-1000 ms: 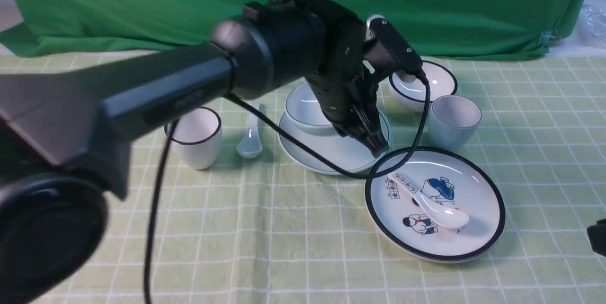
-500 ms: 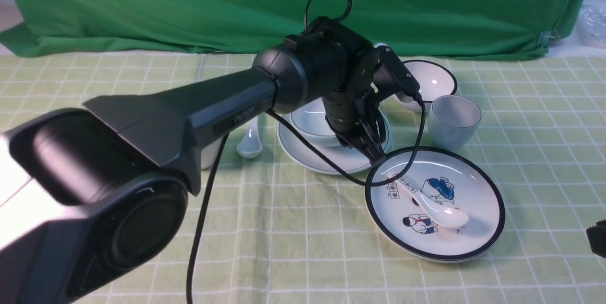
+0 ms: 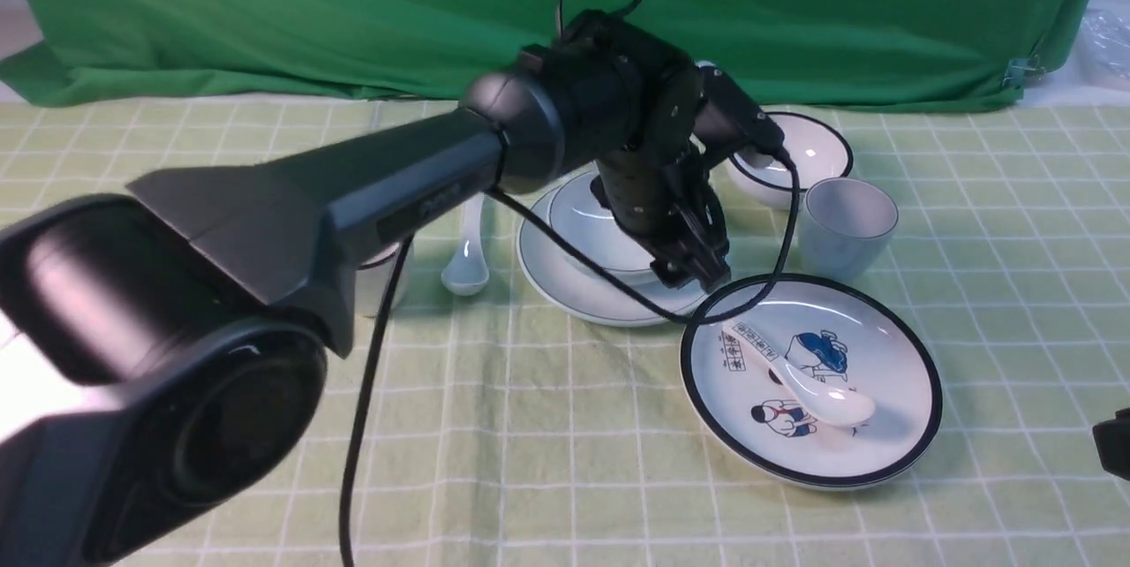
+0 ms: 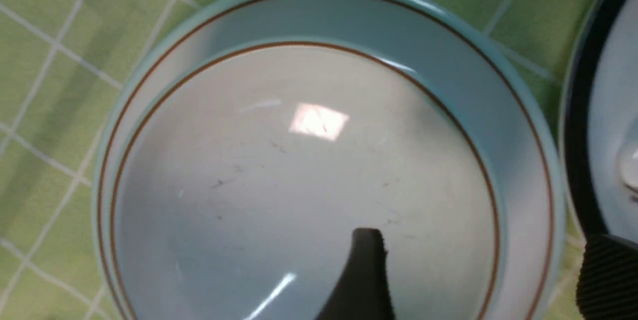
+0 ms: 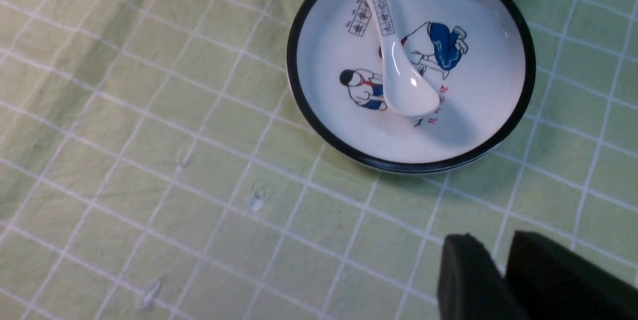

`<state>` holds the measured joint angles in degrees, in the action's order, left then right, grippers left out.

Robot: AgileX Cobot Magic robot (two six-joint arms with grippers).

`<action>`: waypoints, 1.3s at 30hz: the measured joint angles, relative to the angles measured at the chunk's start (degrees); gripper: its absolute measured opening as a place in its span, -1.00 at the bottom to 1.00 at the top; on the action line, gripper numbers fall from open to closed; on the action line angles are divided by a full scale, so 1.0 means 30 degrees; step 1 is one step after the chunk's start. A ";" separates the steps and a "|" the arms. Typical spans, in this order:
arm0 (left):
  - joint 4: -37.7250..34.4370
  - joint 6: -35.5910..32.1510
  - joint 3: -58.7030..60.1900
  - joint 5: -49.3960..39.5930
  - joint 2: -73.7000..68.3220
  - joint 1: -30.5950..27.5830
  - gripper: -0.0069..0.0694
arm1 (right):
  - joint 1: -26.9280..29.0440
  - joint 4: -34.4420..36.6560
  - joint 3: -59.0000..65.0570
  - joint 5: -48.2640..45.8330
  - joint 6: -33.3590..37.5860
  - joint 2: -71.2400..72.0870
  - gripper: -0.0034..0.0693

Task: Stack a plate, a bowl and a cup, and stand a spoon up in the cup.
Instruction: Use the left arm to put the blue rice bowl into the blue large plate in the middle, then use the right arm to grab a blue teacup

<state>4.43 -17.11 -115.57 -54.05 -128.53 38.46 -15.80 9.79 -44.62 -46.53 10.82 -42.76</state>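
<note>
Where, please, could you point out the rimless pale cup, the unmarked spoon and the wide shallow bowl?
Cup (image 3: 843, 249): front view, outer wall.
Spoon (image 3: 465, 274): front view, its scoop.
Bowl (image 4: 279, 185): left wrist view, inner floor.

The pale bowl sits upright on the thin-rimmed plate; the handleless cup stands empty to their right, the plain spoon lies flat just left.

L arm reaches fwd & across to the right, wrist bent down. L gripper points downward, jaws spread wide. R gripper sits low at robot's right edge, jaws only slightly apart.
</note>
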 joint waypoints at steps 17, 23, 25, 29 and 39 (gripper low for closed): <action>-0.2521 0.2303 0.7431 -0.2493 1.4628 0.0000 -0.79 | 0.0343 -0.0161 -1.1219 -0.0209 0.0292 -1.5996 0.22; -0.2719 0.2415 1.6975 0.3686 2.2195 0.0000 -0.81 | 0.0375 -0.0551 -1.6310 -0.1519 0.0307 -2.1884 0.30; -0.2901 0.2459 1.9166 0.5214 2.4211 0.0000 -0.81 | 0.0375 -0.1371 -1.7804 -0.2060 0.0061 -2.3486 0.28; -0.3031 0.2673 2.1070 0.6413 2.6600 0.0000 -0.81 | 0.0398 -0.2472 -1.9754 -0.2979 -0.0183 -2.6014 0.24; -0.3045 0.2794 2.1459 0.6446 2.8255 0.0000 -0.81 | 0.0402 -0.2833 -2.1619 -0.4737 0.0340 -2.7779 -0.68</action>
<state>-4.71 -8.72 -51.20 -34.71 -43.77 38.46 -14.60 1.29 -109.47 -60.74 11.84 -126.10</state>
